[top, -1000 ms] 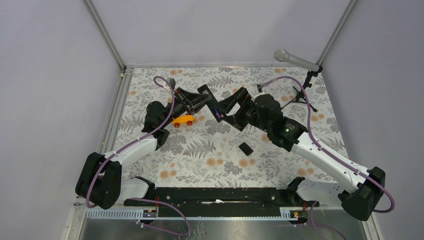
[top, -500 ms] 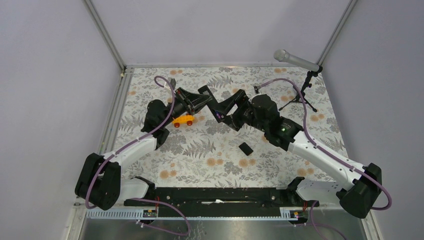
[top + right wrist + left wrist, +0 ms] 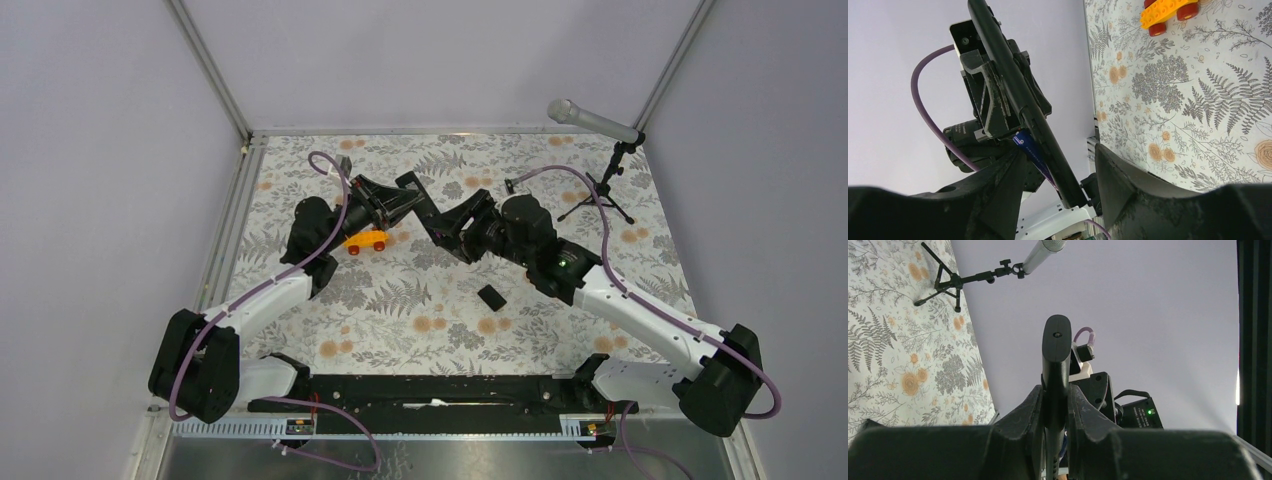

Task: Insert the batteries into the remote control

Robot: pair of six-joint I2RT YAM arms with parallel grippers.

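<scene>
My left gripper (image 3: 393,206) (image 3: 1056,392) is shut on the remote control (image 3: 416,193), a slim black bar held in the air, edge-on in the left wrist view (image 3: 1056,347). In the right wrist view the remote (image 3: 1013,85) runs diagonally. A purplish-blue battery (image 3: 1031,150) lies against its lower part. My right gripper (image 3: 455,222) (image 3: 1060,157) is open, its two fingers either side of the remote's lower end and the battery. I cannot tell whether the left finger touches the battery. The darker battery is hidden.
A small flat black cover (image 3: 490,296) lies on the floral mat in front of the grippers. An orange toy car (image 3: 367,241) (image 3: 1168,11) sits under the left gripper. A microphone on a tripod (image 3: 592,120) (image 3: 1040,251) stands at the back right.
My right gripper has moved left, closing in on the remote's lower end until its fingers straddle it. The left gripper and the remote have hardly moved.
</scene>
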